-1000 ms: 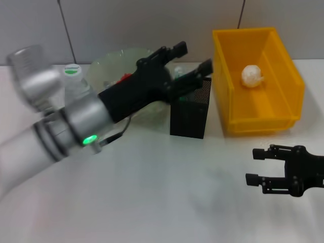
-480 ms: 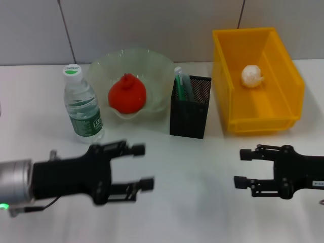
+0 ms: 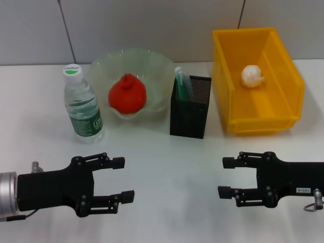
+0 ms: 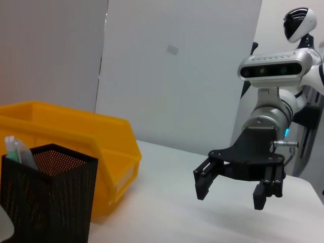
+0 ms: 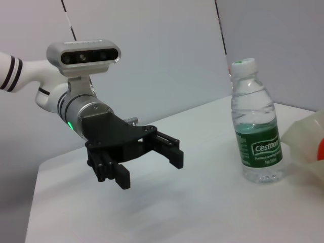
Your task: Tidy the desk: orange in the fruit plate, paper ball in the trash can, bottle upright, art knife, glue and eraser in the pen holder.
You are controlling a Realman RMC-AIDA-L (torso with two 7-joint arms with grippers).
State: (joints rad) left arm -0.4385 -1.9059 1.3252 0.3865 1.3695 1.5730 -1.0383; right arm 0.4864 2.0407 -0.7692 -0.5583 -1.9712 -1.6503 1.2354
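Left pincer (image 3: 123,178): open, holding nothing, low over the near table (image 3: 172,167).
Right pincer (image 3: 225,177): fingers spread, holding nothing, facing the left one well apart.
Orange (image 3: 127,93): sits in the fruit plate (image 3: 152,63).
Paper ball (image 3: 251,75): lies in the trash can (image 3: 283,109).
Bottle (image 3: 82,104): upright beside the plate.
Pen holder (image 3: 195,114): green-capped items poke out; eraser not visible.
Risk: everything looks placed; a careless arm swing near the bottle would likely topple it.
Writing: bottle label reads "Cestbon" in the right wrist view.
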